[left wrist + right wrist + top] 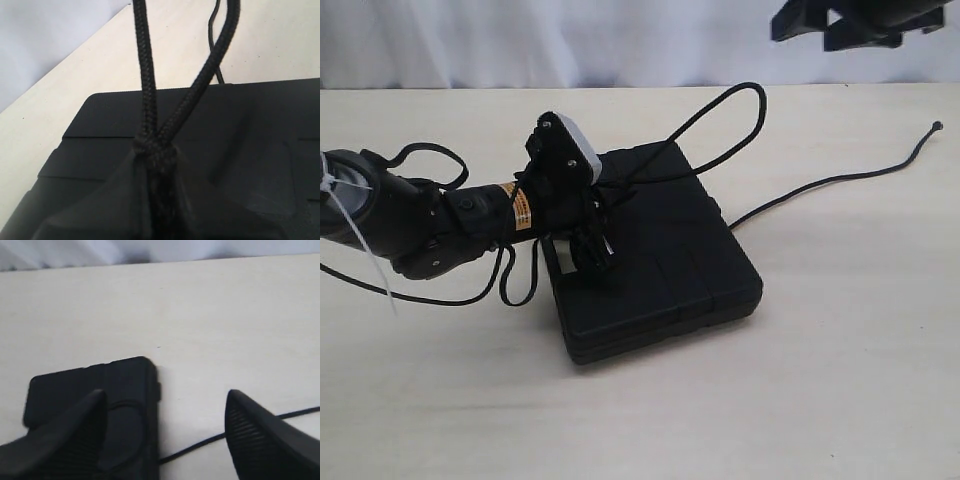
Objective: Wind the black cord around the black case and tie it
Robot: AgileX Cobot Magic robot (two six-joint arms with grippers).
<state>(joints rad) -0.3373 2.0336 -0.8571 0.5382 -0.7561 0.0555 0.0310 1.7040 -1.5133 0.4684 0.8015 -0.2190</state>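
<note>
The black case (670, 250) lies flat on the pale surface (820, 390), a little left of the middle in the exterior view, with one corner turned toward the front. The left end effector (592, 252) reaches in low from the left and hovers over the far-left part of the case, its jaws pinched tight on the black cord (820, 183). In the left wrist view, two braided strands of the black cord (146, 75) meet in a tight bunch right at the fingertips (115, 205), with the black case (250, 140) spread out just behind them. From that grip the strands rise into a loop that stands in the air over the far edge of the case. Another stretch leaves the case's right side and trails across the surface to a small knotted end near the far right. Whether the cord passes underneath the case I cannot tell. The right end effector (850, 25) hangs high at the upper right, well apart from everything, jaws wide and empty. In its own wrist view, the right end effector (165, 400) has the black case (90, 385) and a bit of the black cord (295, 413) far below. A white curtain (620, 40) closes off the back.
</note>
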